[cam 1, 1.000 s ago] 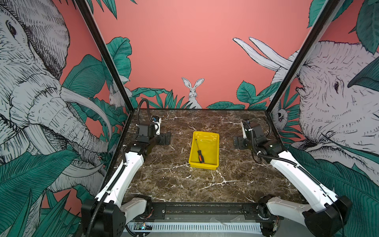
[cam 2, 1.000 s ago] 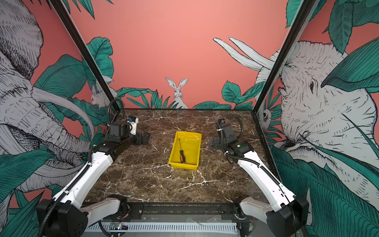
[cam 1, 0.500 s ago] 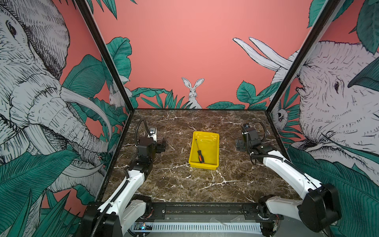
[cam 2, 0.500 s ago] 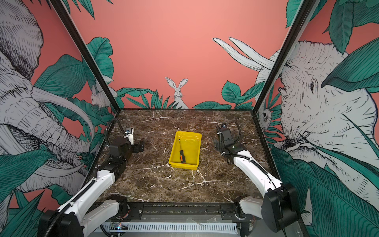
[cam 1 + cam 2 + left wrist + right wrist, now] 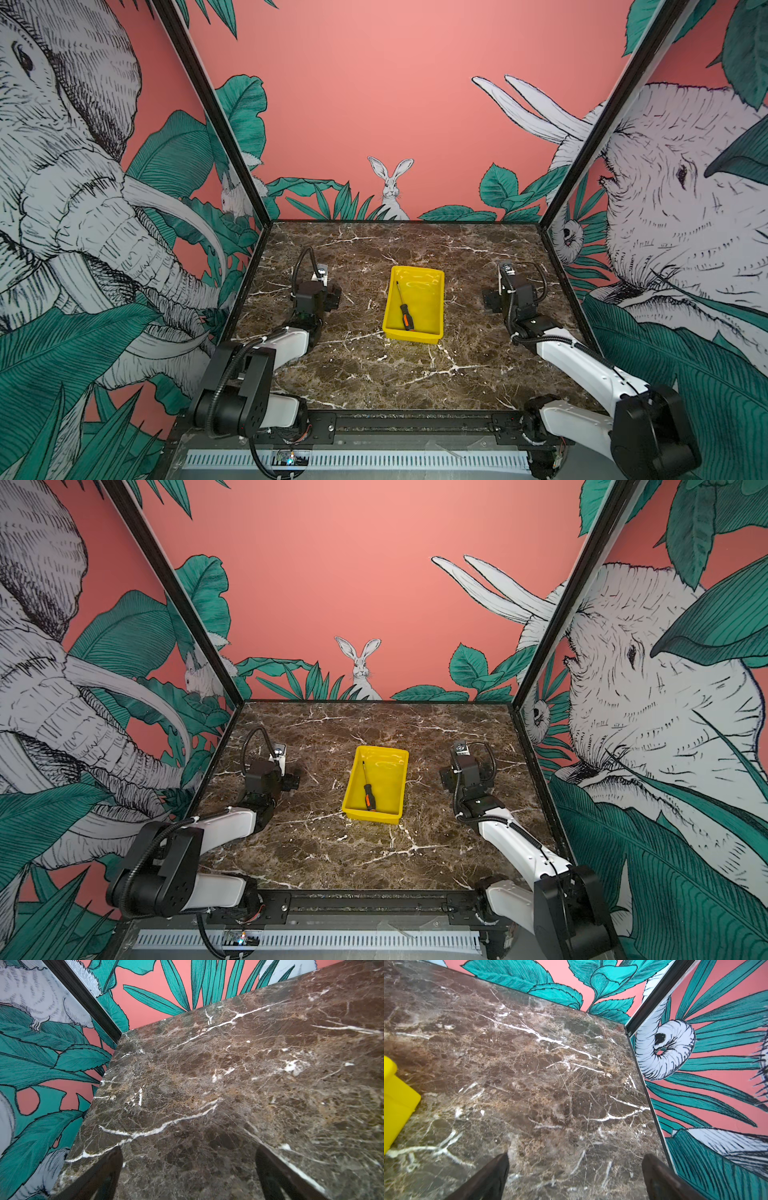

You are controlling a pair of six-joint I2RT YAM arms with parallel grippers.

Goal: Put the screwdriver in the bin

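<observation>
The screwdriver [image 5: 405, 312] [image 5: 368, 794], with a black and orange handle and a thin shaft, lies inside the yellow bin [image 5: 439, 291] [image 5: 401, 779] at mid-table in both top views. My left gripper [image 5: 333, 297] [image 5: 292, 781] hovers low over the marble to the left of the bin, open and empty. My right gripper [image 5: 490, 300] [image 5: 446, 780] sits to the right of the bin, also open and empty. In the left wrist view the left gripper [image 5: 188, 1148] has only marble between its fingers. The right wrist view shows the right gripper [image 5: 576, 1155] over bare marble, with a corner of the bin [image 5: 396, 1101] off to one side.
Painted walls enclose the marble table [image 5: 374, 374] on the left, back and right. A black rail [image 5: 411, 422] runs along the front edge between the two arm bases.
Both arms have moved a little toward the front of the table and dropped lower, still beside the bin. The screwdriver and bin have not moved.
</observation>
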